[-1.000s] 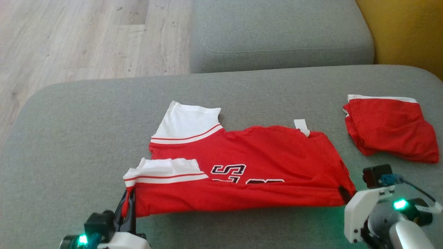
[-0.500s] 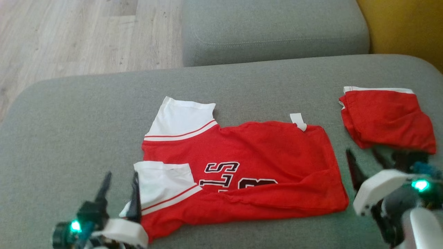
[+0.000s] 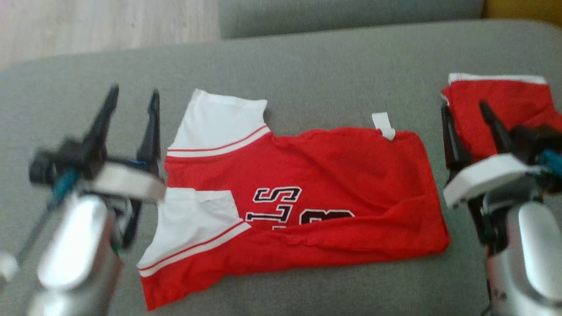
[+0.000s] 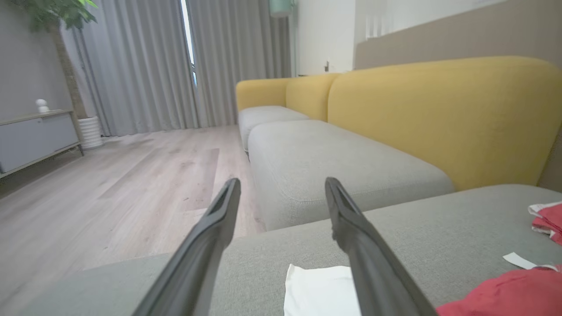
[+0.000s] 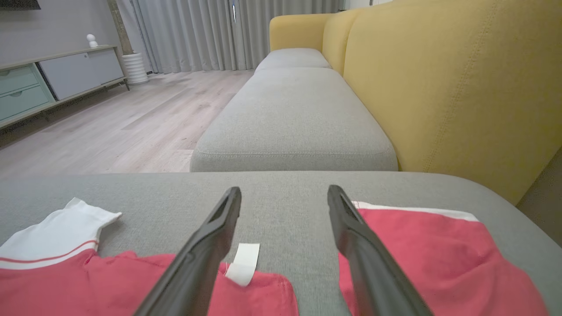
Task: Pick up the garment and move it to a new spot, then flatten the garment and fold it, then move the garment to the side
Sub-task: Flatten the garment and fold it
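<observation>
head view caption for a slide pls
Open left gripper and open right gripper flank the folded red jersey on a grey sofa cushion

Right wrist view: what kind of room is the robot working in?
Most likely a home living room: a long sofa with a yellow back and grey seat cushions, floor-length grey curtains, and a low sideboard standing on a pale wood floor.

A grey fabric sofa cushion (image 3: 307,66) bears a folded red jersey with white sleeves (image 3: 342,175) at centre; a folded red garment with white trim (image 3: 527,98) lies at two o'clock.
</observation>
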Motion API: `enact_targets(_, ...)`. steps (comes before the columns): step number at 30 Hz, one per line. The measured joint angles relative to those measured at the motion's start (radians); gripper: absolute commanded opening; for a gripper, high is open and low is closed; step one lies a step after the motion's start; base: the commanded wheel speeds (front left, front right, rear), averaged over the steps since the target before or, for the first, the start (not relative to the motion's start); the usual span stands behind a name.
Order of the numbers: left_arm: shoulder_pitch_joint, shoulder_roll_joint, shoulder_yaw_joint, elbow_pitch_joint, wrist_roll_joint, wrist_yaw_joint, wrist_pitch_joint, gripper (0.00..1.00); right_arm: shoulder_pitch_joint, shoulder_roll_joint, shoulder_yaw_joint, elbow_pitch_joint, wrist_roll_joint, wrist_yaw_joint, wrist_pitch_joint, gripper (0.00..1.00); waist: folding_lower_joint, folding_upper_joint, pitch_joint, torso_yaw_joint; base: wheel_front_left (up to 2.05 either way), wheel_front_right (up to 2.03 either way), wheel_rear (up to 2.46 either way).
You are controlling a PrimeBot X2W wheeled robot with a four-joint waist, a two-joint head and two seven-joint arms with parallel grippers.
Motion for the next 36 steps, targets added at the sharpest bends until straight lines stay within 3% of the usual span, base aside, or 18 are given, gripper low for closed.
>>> enact_targets(5,-0.250,0.050,-0.035,0.118,-0.028,-0.112,0.145,1.00,-0.129,-0.019,0.030,0.007,0.000,0.000,-0.011,1.00,0.0001,0.0000,0.090,-0.022,0.00,0.00,0.00)
enact_targets(9,-0.394,0.105,-0.082,0.234,-0.057,-0.145,0.247,1.00,-0.218,-0.030,0.039,0.041,0.000,0.000,-0.019,1.00,0.0001,0.0000,0.157,-0.052,0.00,0.00,0.00)
enact_targets(22,-0.576,0.204,-0.320,0.446,-0.274,-0.153,0.454,1.00,-0.338,-0.029,0.072,0.091,0.002,0.000,-0.061,1.00,0.0000,-0.0001,0.302,-0.138,0.00,0.00,0.00)
enact_targets(36,-0.646,0.245,-0.449,0.515,-0.420,-0.153,0.560,1.00,-0.361,-0.026,0.077,0.096,0.002,0.000,-0.070,1.00,-0.0002,0.0000,0.339,-0.167,0.00,0.00,0.00)
